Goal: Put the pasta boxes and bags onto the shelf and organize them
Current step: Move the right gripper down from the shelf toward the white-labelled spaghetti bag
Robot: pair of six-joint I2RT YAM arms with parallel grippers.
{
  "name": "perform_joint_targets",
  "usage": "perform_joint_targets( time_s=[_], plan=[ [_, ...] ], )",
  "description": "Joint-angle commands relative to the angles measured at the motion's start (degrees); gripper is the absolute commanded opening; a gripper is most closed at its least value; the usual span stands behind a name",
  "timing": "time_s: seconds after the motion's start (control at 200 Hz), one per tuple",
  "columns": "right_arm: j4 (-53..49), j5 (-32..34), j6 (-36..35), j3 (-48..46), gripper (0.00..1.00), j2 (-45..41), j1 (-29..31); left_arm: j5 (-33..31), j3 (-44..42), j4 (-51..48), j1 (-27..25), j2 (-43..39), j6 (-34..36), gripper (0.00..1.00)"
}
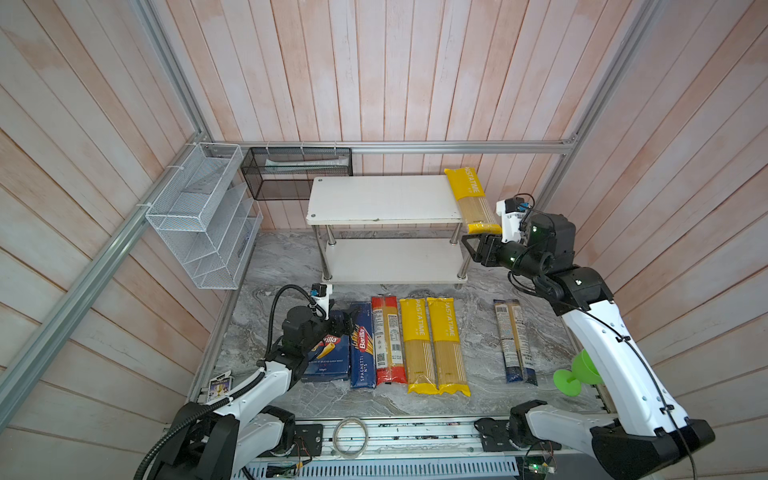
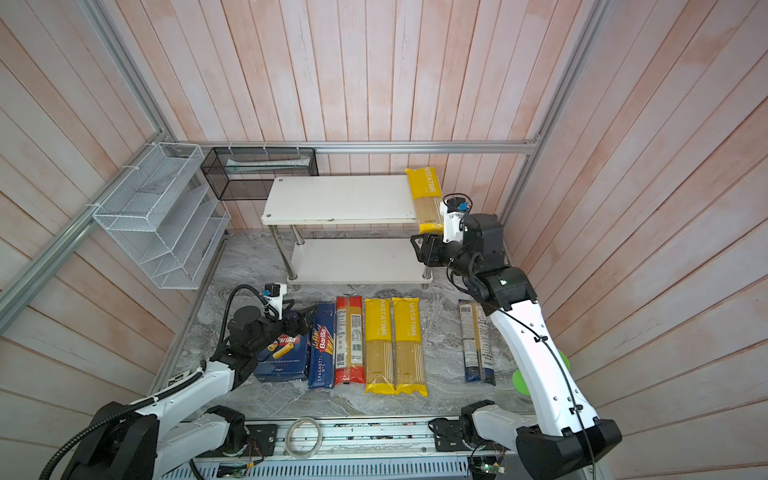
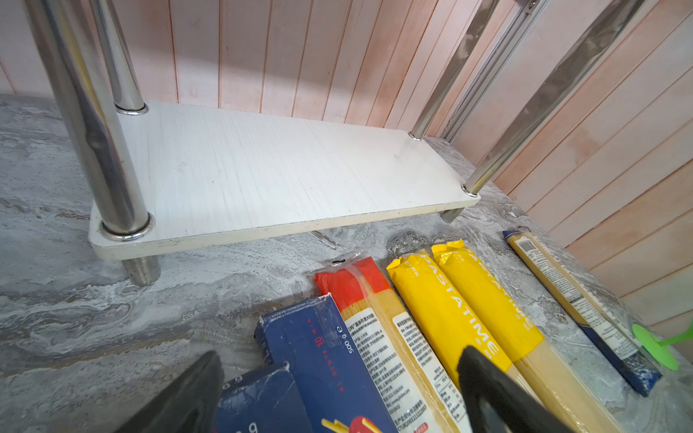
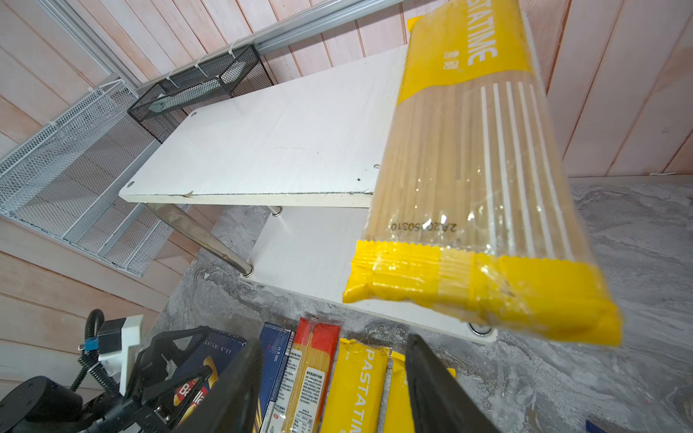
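**One yellow bag up top, six packs down on the table**

Up on the top board of the shelf (image 1: 382, 199), at the right end: the first yellow bag (image 1: 471, 195), lying flat, with the near end out past the front edge. Close by that end, off the right front corner of the shelf: the right gripper (image 4: 333, 348), fingers partly apart, with nothing between them. Not touching the bag.

Down on the grey table (image 1: 478, 332), in front of the shelf, lying flat in a row from left to right: the wide blue box (image 1: 328, 361), the thin blue box (image 1: 362, 349), the red-ended bag (image 1: 388, 340), the second yellow bag (image 1: 417, 345), the third yellow bag (image 1: 446, 345). All packed side by side. Then a gap, and well to the right, alone: the dark blue bag (image 1: 513, 340).

Over the far ends of the two blue boxes: the left gripper (image 3: 341, 354), fingers wide apart, gripping nothing. Not touching the boxes.
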Motion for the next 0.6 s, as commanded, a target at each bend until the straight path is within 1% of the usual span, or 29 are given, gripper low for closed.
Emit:
perform_joint_targets(
  time_s=[0.0,0.16,0.27,0.595],
  plan=[
    [3.7,-1.0,-1.2,-0.8,0.61,-0.1,-0.4,-0.3,0.8,-0.1,-0.2,0.4,0.4,1.0],
    [4.9,-1.2,-1.3,-0.8,0.61,0.3,-1.4,-0.3,0.7,-0.4,-0.3,-0.1,0.4,1.0],
    [5.6,-2.5,-1.3,-0.5,0.6,1.3,-2.2,-0.5,0.7,-0.6,-0.3,-0.4,0.5,1.0],
    [7.6,-4.7,-1.1,-0.1,0.61,3.7,-2.4,-0.6,0.7,-0.8,-0.4,-0.6,0.6,1.0]
  ],
)
